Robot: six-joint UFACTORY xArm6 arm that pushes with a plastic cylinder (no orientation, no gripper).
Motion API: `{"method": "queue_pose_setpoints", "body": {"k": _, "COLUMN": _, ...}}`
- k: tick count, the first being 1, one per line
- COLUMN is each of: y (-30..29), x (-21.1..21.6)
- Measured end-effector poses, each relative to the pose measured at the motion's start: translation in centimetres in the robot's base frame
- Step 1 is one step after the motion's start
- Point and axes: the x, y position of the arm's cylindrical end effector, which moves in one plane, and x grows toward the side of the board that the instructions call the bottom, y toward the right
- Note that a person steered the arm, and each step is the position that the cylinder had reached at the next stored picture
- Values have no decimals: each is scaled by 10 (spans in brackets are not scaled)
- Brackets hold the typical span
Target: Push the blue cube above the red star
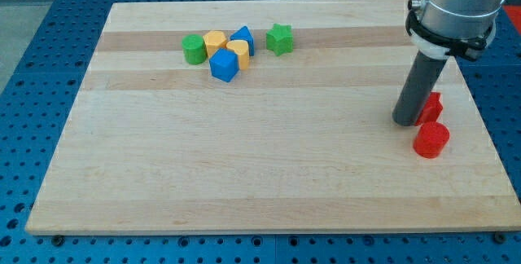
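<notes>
- Board: pale wooden table top (269, 174), striped in planks, lying on a blue perforated bench (49, 60). It bears eight small plastic blocks in two groups, well apart from each other.
- Tool: your arm ends in a straight dark rod, and there is no claw to be open or closed. My tip (405, 122) rests at the view's right, touching or just beside the left side of the red block.
- Red star-shaped block (431, 106): partly hidden behind the rod, so you cannot read its outline fully. It is taken as the star because its edge looks notched.
- Red cylinder (431, 140): just below the star, toward the view's bottom, near it or touching.
- Blue cube (223, 65): the task's block. It sits in the cluster at the view's upper left, on that cluster's lower edge, touching the yellow rounded block (238, 52).
- Cluster mates: green cylinder (194, 49), yellow hexagonal block (215, 41), blue triangular block (242, 38) and, slightly apart to the right, a green star (279, 39).
- Judgement: the cube is far from its goal. You would likely bring the tip round to the cube's left side, since pushing rightward clears the cluster and carries it toward the star's upper side.
</notes>
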Motion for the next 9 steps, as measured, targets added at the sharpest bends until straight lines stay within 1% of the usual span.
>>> {"method": "queue_pose_setpoints", "body": {"k": 2, "y": 1, "x": 0}}
{"method": "queue_pose_setpoints", "body": {"k": 3, "y": -39, "x": 0}}
{"method": "queue_pose_setpoints", "body": {"k": 4, "y": -104, "x": -1}}
{"method": "queue_pose_setpoints", "body": {"k": 6, "y": -193, "x": -1}}
{"method": "queue_pose_setpoints", "body": {"k": 7, "y": -215, "x": -1}}
{"method": "queue_pose_setpoints", "body": {"k": 8, "y": -306, "x": -10}}
{"method": "queue_pose_setpoints", "body": {"k": 9, "y": -360, "x": -20}}
